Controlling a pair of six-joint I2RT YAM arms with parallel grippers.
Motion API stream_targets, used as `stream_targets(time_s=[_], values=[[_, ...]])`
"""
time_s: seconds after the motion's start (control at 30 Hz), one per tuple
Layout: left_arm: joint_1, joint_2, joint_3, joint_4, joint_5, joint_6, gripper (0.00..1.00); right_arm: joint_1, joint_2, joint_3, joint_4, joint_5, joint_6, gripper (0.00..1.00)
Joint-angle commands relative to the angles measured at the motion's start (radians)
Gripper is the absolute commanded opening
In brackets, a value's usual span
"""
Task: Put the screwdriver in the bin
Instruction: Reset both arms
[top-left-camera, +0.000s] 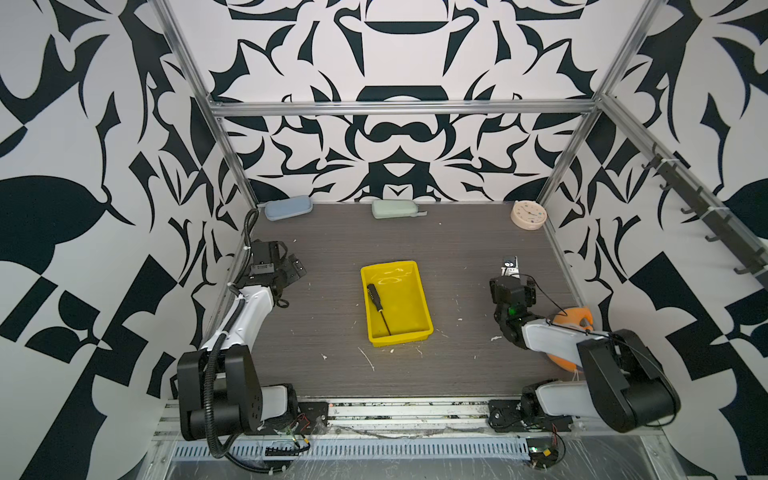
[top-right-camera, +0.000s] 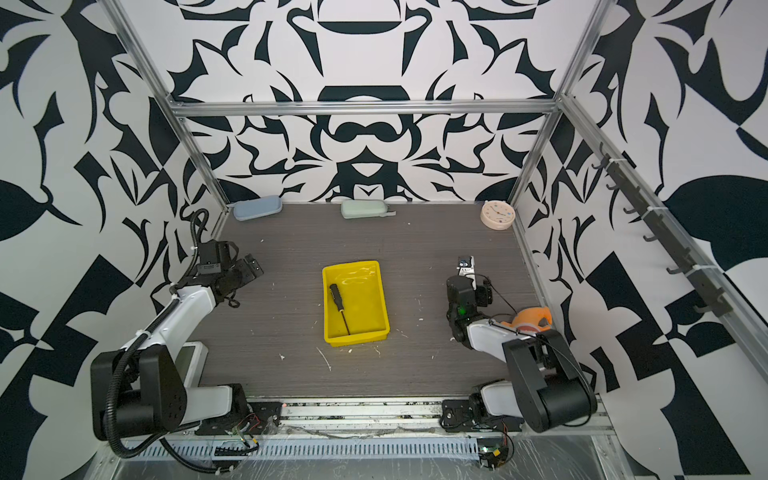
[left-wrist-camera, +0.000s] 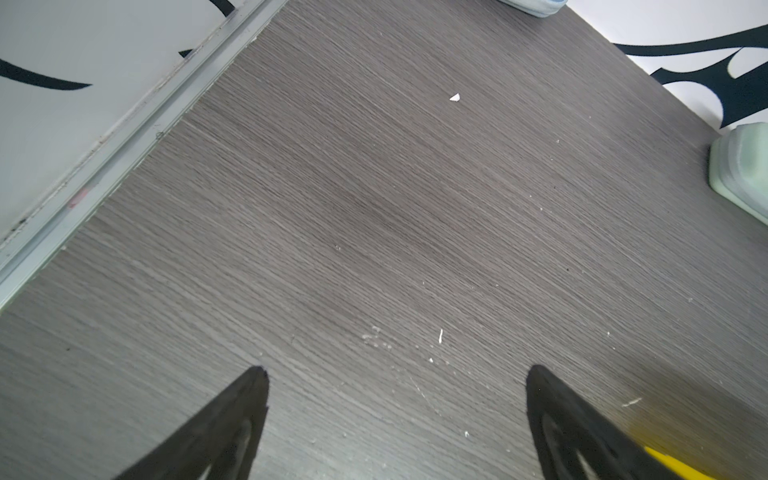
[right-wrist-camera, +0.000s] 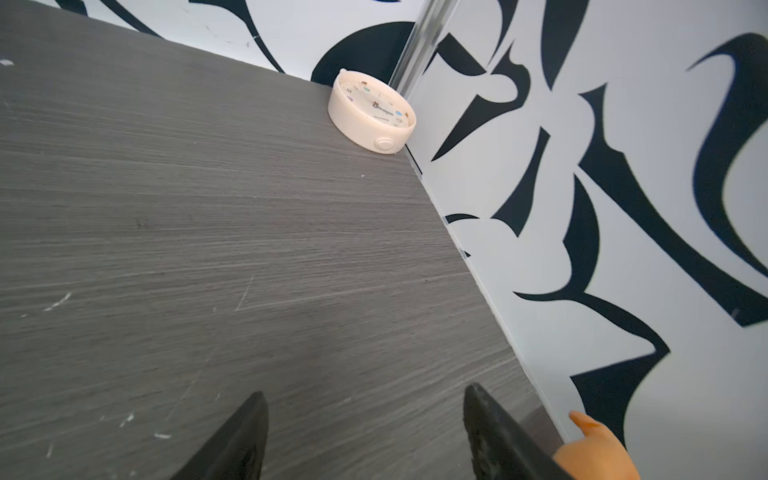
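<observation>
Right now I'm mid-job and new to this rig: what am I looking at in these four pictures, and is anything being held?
Two robot arms stand at a dark table. Both top views look down from overhead; the other two pictures come from cameras on the arms' wrists. The screwdriver lies inside the yellow bin. The left gripper and right gripper are open, holding nothing, over bare table. At the back lie a blue case, a green case and a small clock. An orange object sits by the right arm.
</observation>
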Motion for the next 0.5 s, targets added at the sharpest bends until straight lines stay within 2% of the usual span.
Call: stream_targets(time_s=[0.0,0.07,0.2,0.3,0.37,0.47], values=[[0.001,-0.005,0.029,-0.028,0.003,-0.014,0.99,-0.002,0.029,0.056,0.051,0.004,0.073,0.77],[0.002,-0.005,0.029,-0.026,0.002,-0.014,0.99,-0.002,0.043,0.027,0.104,-0.029,0.092,0.77],[0.001,0.007,0.032,-0.025,0.004,-0.014,0.99,-0.007,0.089,0.030,0.156,-0.014,0.080,0.78],[0.001,0.024,0.043,-0.032,0.006,-0.014,0.99,-0.021,0.160,-0.012,0.338,0.011,0.054,0.79],[0.002,0.030,0.048,-0.035,0.006,-0.013,0.99,-0.023,0.140,0.006,0.252,-0.018,0.088,0.81],[0.001,0.033,0.048,-0.032,0.003,-0.012,0.99,-0.034,0.154,0.013,0.256,-0.061,0.074,0.84]])
